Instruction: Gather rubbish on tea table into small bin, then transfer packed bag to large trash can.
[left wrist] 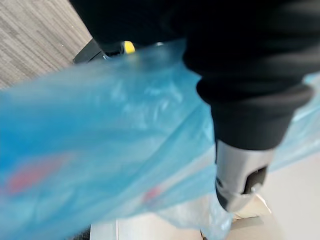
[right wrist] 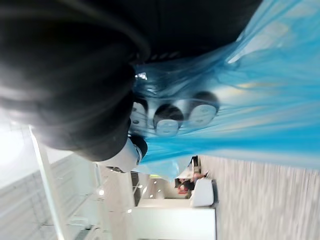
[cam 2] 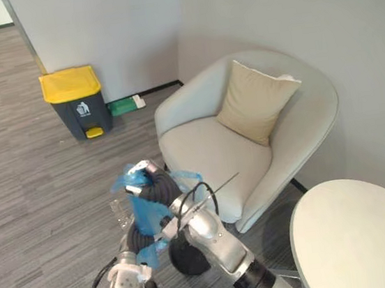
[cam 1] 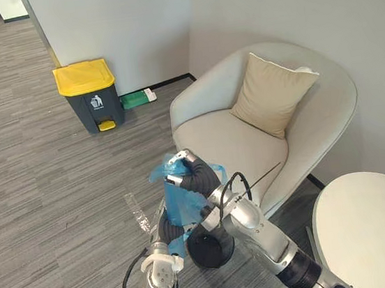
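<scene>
A blue plastic bag (cam 1: pixel 180 200) hangs above the small black bin (cam 1: pixel 209 249) on the floor in front of the armchair. My right hand (cam 1: pixel 193 173) is shut on the bag's gathered top; in the right wrist view its curled fingers (right wrist: pixel 167 118) are wrapped in blue film. My left hand (cam 1: pixel 167 226) is against the lower left side of the bag, which hides its fingers; the left wrist view has the blue bag (left wrist: pixel 105 150) pressed close. The large grey trash can (cam 1: pixel 89 95) with a yellow lid stands shut by the wall, far left.
A pale armchair (cam 1: pixel 221 140) with a beige cushion (cam 1: pixel 270 93) stands just behind the bag. The round white tea table (cam 1: pixel 372 231) is at lower right. A clear plastic item (cam 1: pixel 137 212) lies on the floor left of the bag. A green object (cam 1: pixel 135 99) sits by the wall.
</scene>
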Controlling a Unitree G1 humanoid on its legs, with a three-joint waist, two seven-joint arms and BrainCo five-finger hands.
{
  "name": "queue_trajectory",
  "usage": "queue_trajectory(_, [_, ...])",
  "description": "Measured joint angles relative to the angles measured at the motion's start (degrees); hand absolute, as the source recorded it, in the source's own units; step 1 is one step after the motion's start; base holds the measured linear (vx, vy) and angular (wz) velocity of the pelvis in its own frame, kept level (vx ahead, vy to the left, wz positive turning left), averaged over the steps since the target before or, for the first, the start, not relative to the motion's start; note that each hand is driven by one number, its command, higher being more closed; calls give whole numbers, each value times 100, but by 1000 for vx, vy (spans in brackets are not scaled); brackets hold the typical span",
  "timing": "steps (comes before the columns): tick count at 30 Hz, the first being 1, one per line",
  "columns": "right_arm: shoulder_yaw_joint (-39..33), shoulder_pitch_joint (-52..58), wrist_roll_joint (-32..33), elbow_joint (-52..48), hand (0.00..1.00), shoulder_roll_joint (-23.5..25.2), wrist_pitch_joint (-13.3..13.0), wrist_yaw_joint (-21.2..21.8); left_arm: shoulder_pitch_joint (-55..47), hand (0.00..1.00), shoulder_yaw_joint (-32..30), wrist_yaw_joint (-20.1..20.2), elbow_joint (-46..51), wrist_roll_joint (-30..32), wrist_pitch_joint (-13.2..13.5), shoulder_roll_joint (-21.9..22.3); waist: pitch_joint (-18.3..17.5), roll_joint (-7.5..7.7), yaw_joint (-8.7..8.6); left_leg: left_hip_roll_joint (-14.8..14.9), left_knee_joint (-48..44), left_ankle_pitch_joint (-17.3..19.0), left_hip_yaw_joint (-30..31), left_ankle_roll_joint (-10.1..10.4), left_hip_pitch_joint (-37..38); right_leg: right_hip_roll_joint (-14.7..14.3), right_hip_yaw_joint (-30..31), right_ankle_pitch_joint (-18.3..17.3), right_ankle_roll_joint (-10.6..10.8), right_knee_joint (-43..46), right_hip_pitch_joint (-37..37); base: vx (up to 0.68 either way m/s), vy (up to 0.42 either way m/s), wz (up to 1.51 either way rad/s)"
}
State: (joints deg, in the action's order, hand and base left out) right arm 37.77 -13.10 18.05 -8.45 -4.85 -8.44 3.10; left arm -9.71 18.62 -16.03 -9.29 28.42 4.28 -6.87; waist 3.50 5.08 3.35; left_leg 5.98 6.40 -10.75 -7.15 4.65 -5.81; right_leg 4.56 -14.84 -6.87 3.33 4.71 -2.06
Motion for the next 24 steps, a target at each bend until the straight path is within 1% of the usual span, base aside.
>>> queue_trajectory(1, [123,0,16,4,100,29,1,26,205,0,228,10,-88,2,-28,32,2,3,1,0,0,0,-1,0,0,0,1,0,1,0,1,0,0,0])
queue_trajectory(4, [177,0,246,7,100,33,7,73,744,0,475,13,-357,34,-106,200,8,16,-21,2,0,-8,-25,-8,17,0,31,19,3,1,1,-2,-1,-5])
queue_trajectory(5, [172,0,344,7,100,31,6,71,1042,100,528,-24,-561,66,-122,233,8,17,-45,40,0,-6,-53,-6,30,-5,73,37,-2,-12,-2,-6,-10,-12])
queue_trajectory(8, [221,0,590,8,100,8,8,54,1494,100,572,-217,-1002,67,-163,225,8,19,-57,72,0,1,-138,5,34,-40,166,106,-27,-123,-6,-8,-12,-17])
queue_trajectory(9, [265,1,740,11,100,-18,8,45,1684,100,601,-282,-1214,64,-225,205,8,19,-87,119,0,-2,-153,16,34,-62,188,126,-41,-155,-8,-3,-20,-13])
queue_trajectory(14, [359,0,1152,11,100,-93,8,79,2009,100,782,-397,-1512,-101,-237,136,6,22,-130,193,-1,-23,-175,56,34,-153,233,173,-101,-214,-10,13,-30,-6])
queue_trajectory(21, [438,-11,1239,10,100,-107,2,169,2099,100,770,-451,-1512,-596,-234,100,3,26,-222,263,-2,-47,-183,92,34,-230,253,199,-136,-231,-16,14,-23,-2])
queue_trajectory(24, [458,-6,1236,10,100,-173,-2,284,2100,100,750,-503,-1504,-756,-231,100,-2,32,-273,261,-2,-45,-183,95,34,-229,258,199,-137,-235,-17,0,0,0])
